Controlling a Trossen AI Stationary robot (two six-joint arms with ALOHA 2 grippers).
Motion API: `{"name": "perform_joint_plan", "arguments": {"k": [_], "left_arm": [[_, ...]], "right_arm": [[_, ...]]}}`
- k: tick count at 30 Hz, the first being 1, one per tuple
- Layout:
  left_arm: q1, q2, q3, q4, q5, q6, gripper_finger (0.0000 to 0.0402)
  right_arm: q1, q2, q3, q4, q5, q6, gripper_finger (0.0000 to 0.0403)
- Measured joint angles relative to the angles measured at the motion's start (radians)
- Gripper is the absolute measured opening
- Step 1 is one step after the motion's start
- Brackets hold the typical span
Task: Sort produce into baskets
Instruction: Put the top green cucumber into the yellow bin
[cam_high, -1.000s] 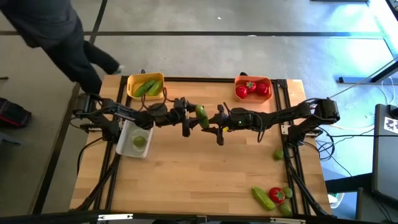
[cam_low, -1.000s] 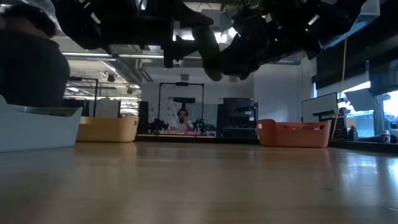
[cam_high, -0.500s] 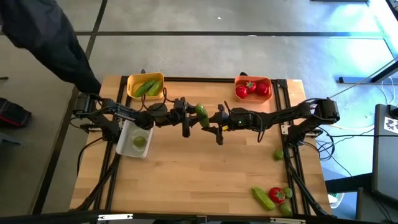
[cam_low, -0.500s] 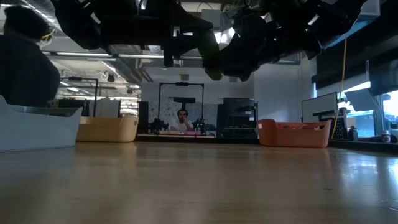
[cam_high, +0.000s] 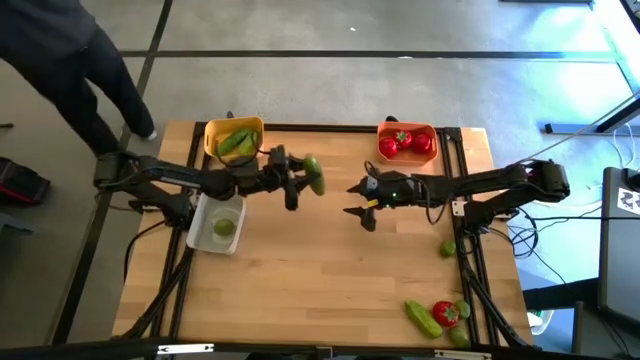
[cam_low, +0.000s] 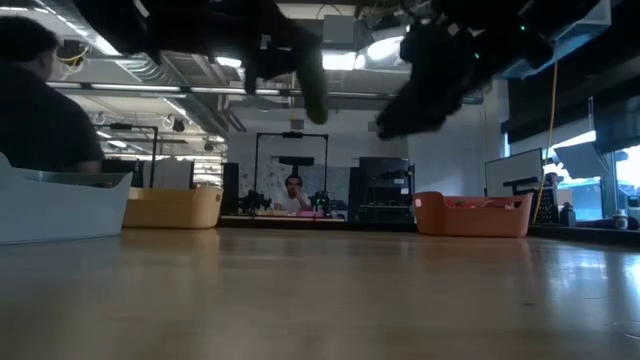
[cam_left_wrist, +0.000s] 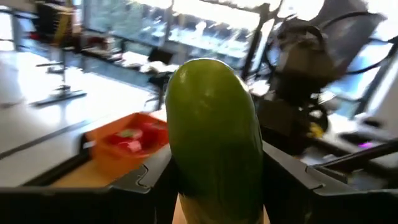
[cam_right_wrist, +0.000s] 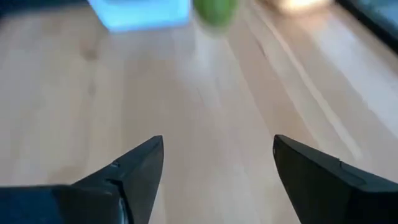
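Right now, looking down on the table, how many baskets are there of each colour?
yellow basket: 1
orange basket: 1
whitish basket: 1
Total: 3 baskets

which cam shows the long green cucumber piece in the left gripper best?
Left wrist view: the long green cucumber piece fills the frame between the left gripper fingers. High view shows it small, low view as a dark shape overhead, right wrist view as a blur.
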Motion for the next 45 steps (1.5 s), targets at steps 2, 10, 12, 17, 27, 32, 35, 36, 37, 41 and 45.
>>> {"name": "perform_joint_plan", "arguments": {"k": [2,10,12,17,27,32,35,36,37,41,45], "left_arm": [[0.021,-0.056,0.000,-0.114,-0.035,0.029,0.0179],[0.117,-0.258,0.000,-0.532,-0.227,0.005,0.0179],[0.143,-0.295,0.008,-0.632,-0.261,-0.001,0.0179],[0.217,-0.339,0.057,-0.899,-0.364,-0.028,0.0179],[0.414,-0.310,0.090,-1.023,-0.399,0.071,0.0179],[0.493,-0.263,0.090,-1.025,-0.399,0.129,0.0179],[0.527,-0.230,0.090,-1.021,-0.399,0.160,0.0179],[0.537,-0.218,0.090,-1.022,-0.399,0.174,0.0179],[0.547,-0.207,0.090,-1.022,-0.402,0.189,0.0179],[0.572,-0.166,0.090,-1.022,-0.459,0.247,0.0179],[0.595,-0.128,0.090,-1.022,-0.545,0.304,0.0179]], "right_arm": [[0.000,0.003,0.000,-0.063,0.024,0.015,0.0292],[-0.001,0.060,-0.017,-0.123,0.082,0.051,0.0283],[-0.001,0.075,-0.023,-0.122,0.082,0.053,0.0282],[-0.001,0.118,-0.026,-0.108,0.082,0.066,0.0282],[-0.001,0.172,-0.026,-0.041,0.081,0.066,0.0282],[-0.001,0.183,-0.026,-0.039,0.081,0.044,0.0282],[-0.001,0.184,-0.026,-0.039,0.081,0.039,0.0282],[-0.001,0.184,-0.026,-0.038,0.081,0.036,0.0282],[-0.001,0.184,-0.026,-0.037,0.081,0.034,0.0282],[-0.001,0.184,-0.026,-0.024,0.082,0.016,0.0282],[-0.001,0.184,-0.026,0.006,0.082,0.010,0.0282]]}}
